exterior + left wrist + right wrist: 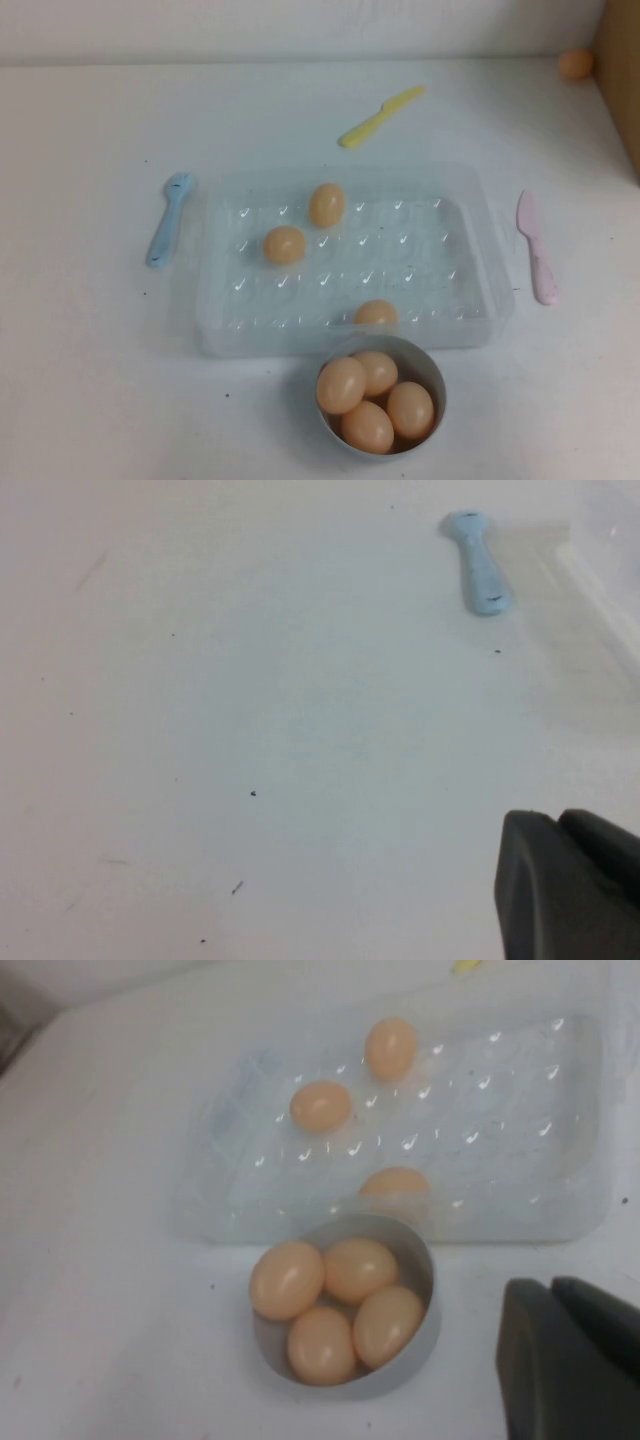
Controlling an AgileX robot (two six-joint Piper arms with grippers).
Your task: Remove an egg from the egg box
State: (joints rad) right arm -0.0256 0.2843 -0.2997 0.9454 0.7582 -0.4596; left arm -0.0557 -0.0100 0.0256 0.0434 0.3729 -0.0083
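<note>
Item: large shallow rectangular egg box (470, 300) of clear plastic, dimpled in rows, set on a white table (90, 380). Three small smooth pale orange-tan eggs are held in it: one egg (326, 204) towards the far wall, a second egg (284, 245) just beside it, a third egg (376, 312) at the near wall.

Item: small round grey-white bowl (432, 372), set just outside the near wall of the box. Four more eggs (341, 385) of the same kind are heaped in it, touching one another.

Item: light blue plastic spoon (167, 219), laid beside the left wall of the box; pink plastic knife (536, 248), laid beside the right wall; yellow plastic knife (380, 116), laid beyond the far wall. A further orange egg (575, 64) is seen at the far right corner, in the high view only.

Item: left gripper (565, 890). Absent from the high view; only a dark finger part is shown in the left wrist view, over bare table. The blue spoon is seen well ahead of it. The jaws are together.

Item: right gripper (570, 1360). Likewise absent from the high view; a dark finger part is shown in the right wrist view. The bowl is seen near it, the box and its three eggs beyond the bowl. The jaws are together. Nothing is seen to be held.
</note>
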